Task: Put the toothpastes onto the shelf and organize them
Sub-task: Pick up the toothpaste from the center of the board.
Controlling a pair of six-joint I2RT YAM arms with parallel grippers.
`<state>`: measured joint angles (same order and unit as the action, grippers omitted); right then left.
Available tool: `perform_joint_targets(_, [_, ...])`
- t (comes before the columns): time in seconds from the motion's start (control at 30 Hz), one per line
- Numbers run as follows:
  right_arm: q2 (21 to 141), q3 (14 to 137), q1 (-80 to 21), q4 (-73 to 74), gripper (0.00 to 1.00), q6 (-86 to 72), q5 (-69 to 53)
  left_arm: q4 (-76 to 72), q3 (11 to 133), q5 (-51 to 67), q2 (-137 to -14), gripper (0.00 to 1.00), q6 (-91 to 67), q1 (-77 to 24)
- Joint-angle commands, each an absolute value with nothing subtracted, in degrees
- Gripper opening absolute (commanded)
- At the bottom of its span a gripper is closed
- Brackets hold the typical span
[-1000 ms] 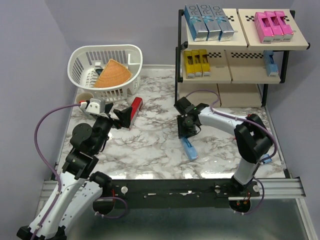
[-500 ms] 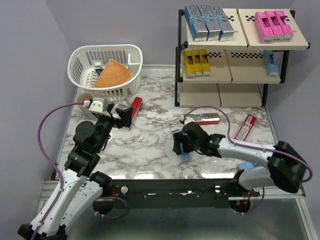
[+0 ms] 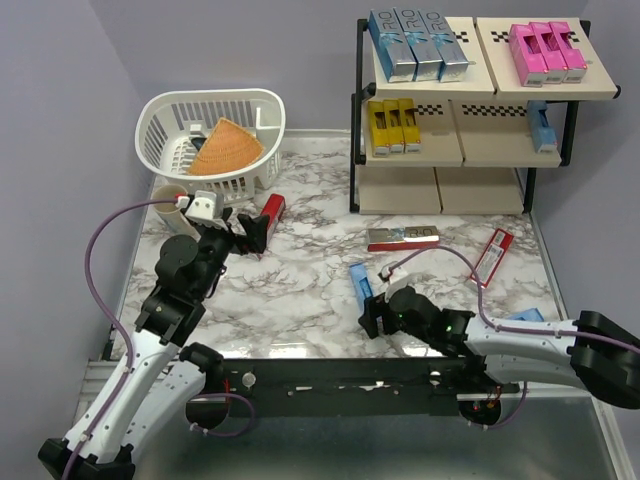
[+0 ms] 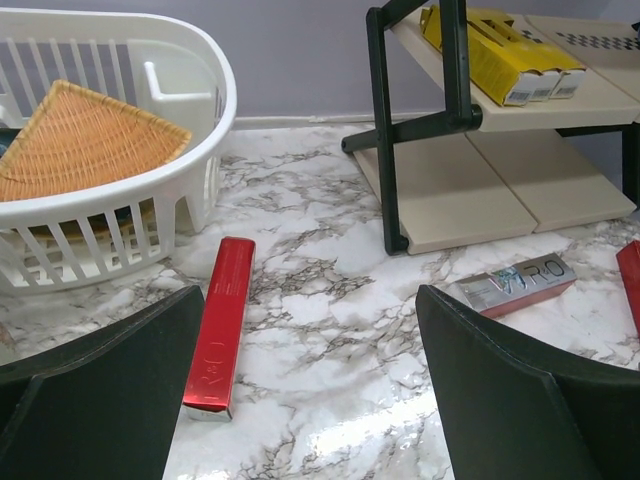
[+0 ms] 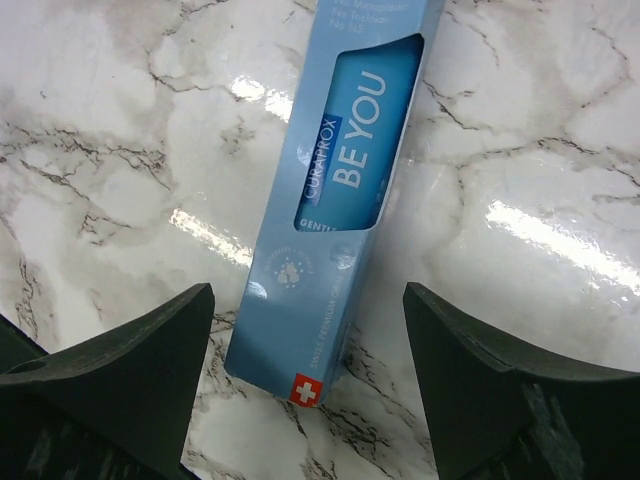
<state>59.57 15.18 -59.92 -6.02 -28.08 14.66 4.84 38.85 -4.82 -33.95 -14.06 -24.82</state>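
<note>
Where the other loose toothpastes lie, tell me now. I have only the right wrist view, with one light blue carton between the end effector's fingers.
Observer: A silver carton lies flat on the table, just in front of the shelf.
Operator: Now give me the red ones.
Observer: Two lie on the table. The right red carton is right of the silver one, and the left red carton is near the white basket, ahead of the open left end effector.
Operator: Tell me where light blue belongs.
Observer: A shelved light blue carton sits at the right end of the middle tier.
</note>
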Motion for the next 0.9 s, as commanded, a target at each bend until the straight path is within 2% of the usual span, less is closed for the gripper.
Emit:
perform_joint_targets(0.0, [61.0,13.9,-64.8,-10.0,0.82,-31.0,23.1,3.7,38.5,-3.4,-34.8,0.99,-13.1,-24.4])
perform_joint_targets(0.33, [69.5,19.8,-79.4,4.8,0.68,-46.5,41.8,3.7,38.5,-3.5,-35.6,0.99,-13.1,-24.4])
perform_joint_targets(0.43, [71.6,22.3,-81.5,9.3,0.61,-49.7,45.3,4.0,38.6,-3.5,-35.9,0.99,-13.1,-24.4])
perform_joint_targets(0.47, [71.9,22.8,-81.9,11.1,0.56,-50.4,45.9,4.0,38.6,-3.5,-35.9,0.99,-13.1,-24.4])
perform_joint_targets(0.67, [68.5,25.0,-82.3,16.4,0.43,-51.5,48.6,4.0,38.6,-3.6,-35.9,0.99,-13.0,-24.4])
perform_joint_targets(0.87, [62.4,30.3,-82.3,23.6,0.4,-46.5,50.8,4.1,38.7,-3.5,-36.1,0.99,-13.0,-24.4])
